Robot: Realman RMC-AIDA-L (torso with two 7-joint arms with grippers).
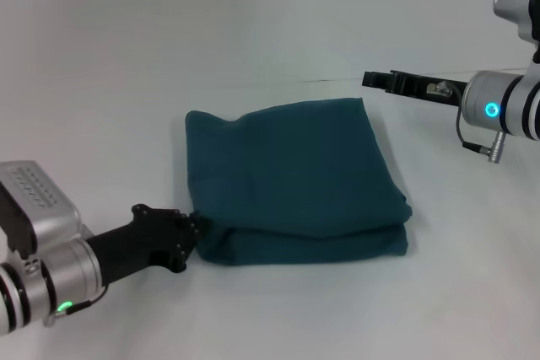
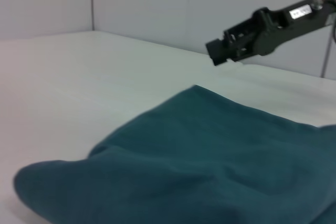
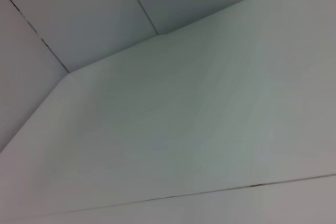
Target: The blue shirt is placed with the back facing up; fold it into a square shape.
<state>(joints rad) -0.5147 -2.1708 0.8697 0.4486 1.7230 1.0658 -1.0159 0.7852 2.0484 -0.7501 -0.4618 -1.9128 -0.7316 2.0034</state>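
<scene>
The left claw (image 1: pixel 196 227) reaches in from about eight o'clock and touches the near-left corner of the blue shirt (image 1: pixel 295 179); whether it pinches the cloth I cannot tell. The shirt lies folded into a thick, roughly square bundle at the middle of the white counter (image 1: pixel 253 31). At two o'clock, the right claw (image 1: pixel 375 80) hovers apart from the shirt, fingers partly open.
</scene>
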